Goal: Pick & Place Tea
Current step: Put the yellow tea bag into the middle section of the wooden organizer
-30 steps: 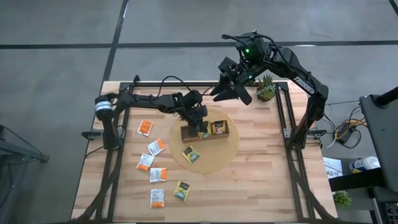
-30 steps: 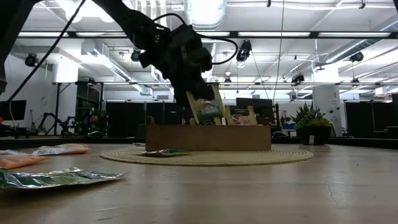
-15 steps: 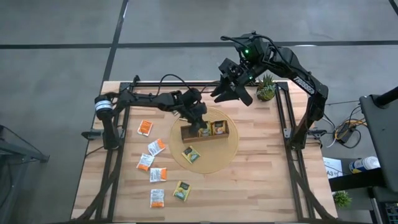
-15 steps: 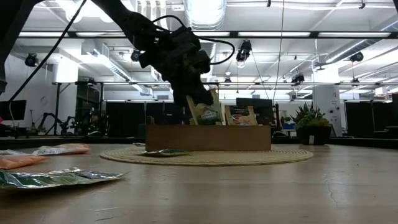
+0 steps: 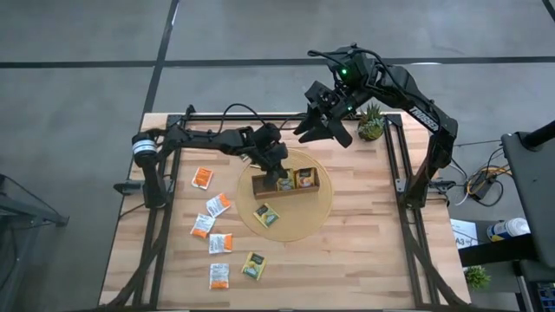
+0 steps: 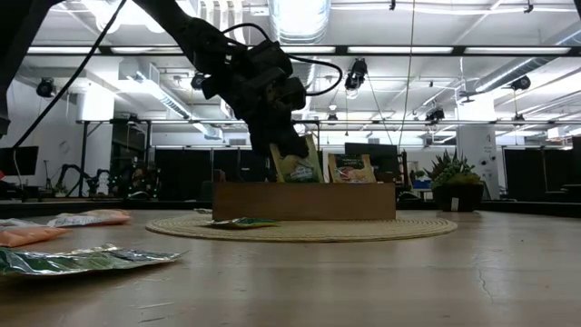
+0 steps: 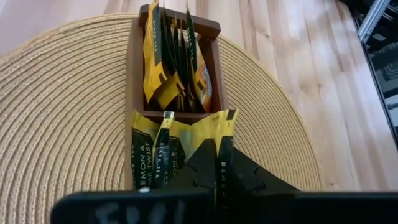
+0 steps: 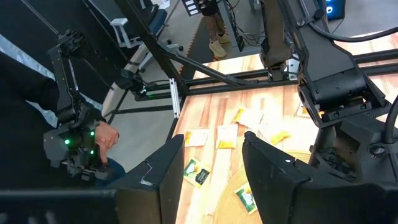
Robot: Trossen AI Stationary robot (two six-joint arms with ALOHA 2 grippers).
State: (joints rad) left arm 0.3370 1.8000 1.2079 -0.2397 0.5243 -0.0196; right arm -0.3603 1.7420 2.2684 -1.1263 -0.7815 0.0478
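Tea: yellow-green sachet, dark label

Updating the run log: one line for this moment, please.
left tool: shut on tea sachet, over tray | right tool: open, waiting above table's far edge

Yellow sachets in the tray — "LEMON", "BLACK TEA" on dark labels

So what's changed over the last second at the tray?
The left end effector has slid a little along the tray and set the yellow-green sachet more upright in the middle compartment; its fingers still pinch it. The right end effector still hangs open behind the mat, and the loose sachets on the table haven't moved.
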